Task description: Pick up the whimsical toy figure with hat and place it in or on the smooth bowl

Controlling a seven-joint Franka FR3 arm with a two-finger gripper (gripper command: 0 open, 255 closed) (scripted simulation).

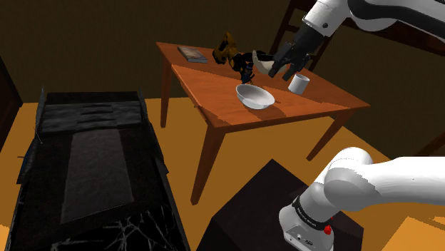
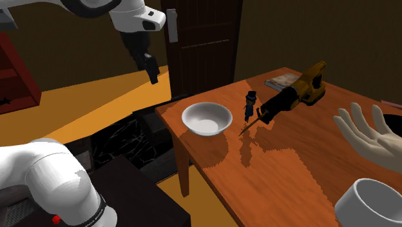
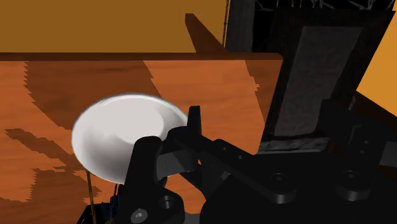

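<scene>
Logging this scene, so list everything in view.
table: one, brown wood, mid-room
bowl: one, white, near the table's edge
toy figure: one, dark blue, hatted, between bowl and saw
saw: one, yellow and black, beside the figure
book: one, grey, far table corner
mug: one, white, on the table
model hand: one, pale, beside the mug
bed: one, black, on the floor
arm: one, white, from the stand
end effector: one, black, raised above table height
</scene>
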